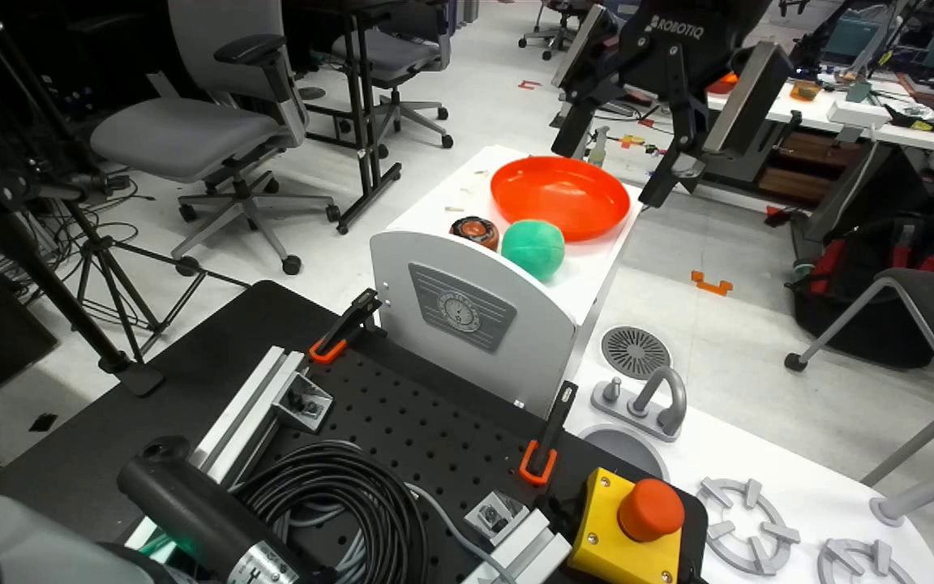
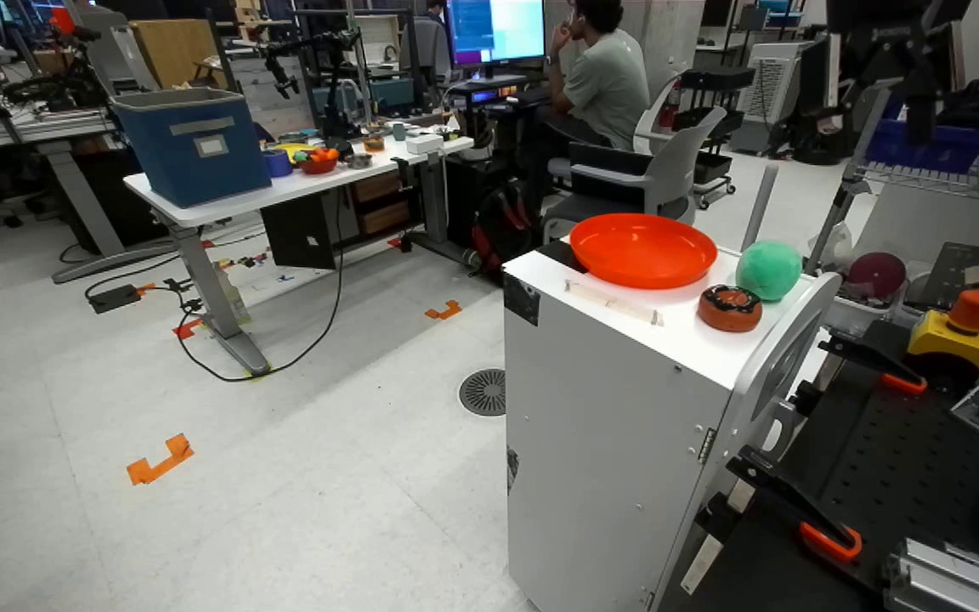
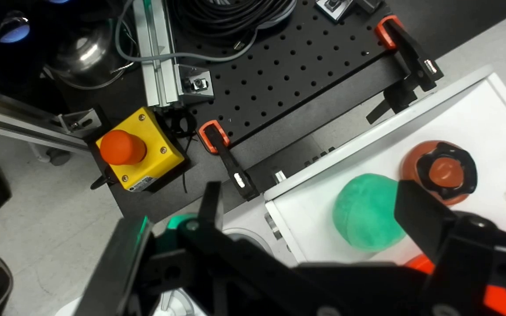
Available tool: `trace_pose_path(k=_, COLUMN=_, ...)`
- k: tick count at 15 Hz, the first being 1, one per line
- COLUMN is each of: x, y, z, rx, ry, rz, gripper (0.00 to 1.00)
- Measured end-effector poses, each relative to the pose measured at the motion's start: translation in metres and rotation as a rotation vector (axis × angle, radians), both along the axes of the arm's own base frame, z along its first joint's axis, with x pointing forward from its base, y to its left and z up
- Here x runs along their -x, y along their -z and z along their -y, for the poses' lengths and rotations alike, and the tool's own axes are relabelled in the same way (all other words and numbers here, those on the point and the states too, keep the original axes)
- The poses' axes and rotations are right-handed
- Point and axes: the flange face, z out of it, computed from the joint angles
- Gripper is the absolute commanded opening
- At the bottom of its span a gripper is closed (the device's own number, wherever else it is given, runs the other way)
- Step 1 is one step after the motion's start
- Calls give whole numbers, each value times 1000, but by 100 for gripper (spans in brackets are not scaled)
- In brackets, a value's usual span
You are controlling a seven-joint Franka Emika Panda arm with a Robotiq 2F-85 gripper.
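Although spread wide, holds nothing: gripper (image 1: pixel 610 175), black, hung in the air, fingers (image 1: pixel 574 128) well apart.

Ball (image 3: pixel 369 213), green, round, seamed. Sits below the jaws on the white cabinet top (image 2: pixel 710 353); in the wrist view, shows between the fingertips, slightly overlapped by one. Round piece (image 3: pixel 446 172), reddish brown, ringed in black. Lies below the jaws, just beside the ball, in the wrist view past that same fingertip; contact with the ball, cannot tell. Dish (image 1: pixel 560 199), orange-red, round, shallow, wider than ball or piece. Stands on the same top, below the jaws; in the wrist view, mostly hidden behind the gripper.

Panel (image 1: pixel 536 324), grey, curved along the upper edge, marked with a dial (image 1: pixel 460 311). Rises at the end of the cabinet top, lower than the jaws. Board (image 3: pixel 272 72), black, perforated. Lies well below the jaws, across the panel from the ball. Clamps (image 1: pixel 558 414), two, black and orange. Sit at the board's edge, likewise below the jaws. Yellow box (image 3: pixel 158 160), topped by an orange-red push button (image 3: pixel 122 147). Sits near the board, well apart from the jaws. Cable coil (image 1: pixel 390 487), black and grey. Rests on the board, well below the jaws. Tap (image 1: pixel 679 397), grey. Stands on a white counter (image 1: pixel 718 450), well below the jaws. Seated person (image 2: pixel 613 81), grey-shirted, near a monitor (image 2: pixel 498 30). Well away from the jaws.
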Motion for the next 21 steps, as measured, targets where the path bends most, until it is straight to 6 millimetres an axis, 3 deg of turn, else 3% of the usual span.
trace_pose_path(k=21, x=-1, y=26, z=-1, rx=-18, ry=-11, rz=-63, gripper=100)
